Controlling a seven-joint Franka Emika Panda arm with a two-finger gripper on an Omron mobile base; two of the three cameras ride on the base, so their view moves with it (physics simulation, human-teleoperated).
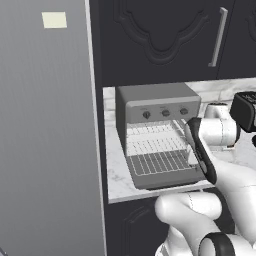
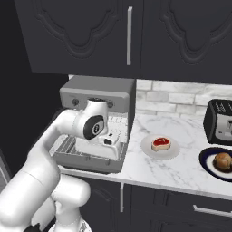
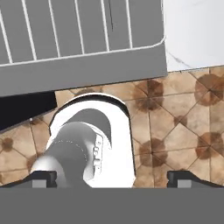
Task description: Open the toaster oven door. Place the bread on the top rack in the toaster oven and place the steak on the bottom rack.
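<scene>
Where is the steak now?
In the right base view the steak lies on a pale plate on the counter, right of the toaster oven and left of the bread.

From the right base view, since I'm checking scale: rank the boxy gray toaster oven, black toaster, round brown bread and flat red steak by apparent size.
1. Boxy gray toaster oven
2. Black toaster
3. Round brown bread and flat red steak: near alike, unranked.

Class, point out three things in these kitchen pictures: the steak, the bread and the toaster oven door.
steak point(image 2: 161, 143), right base view, its red middle.
bread point(image 2: 222, 160), right base view, top of the brown bun.
toaster oven door point(image 1: 167, 180), left base view, its flat front edge, folded down.
</scene>
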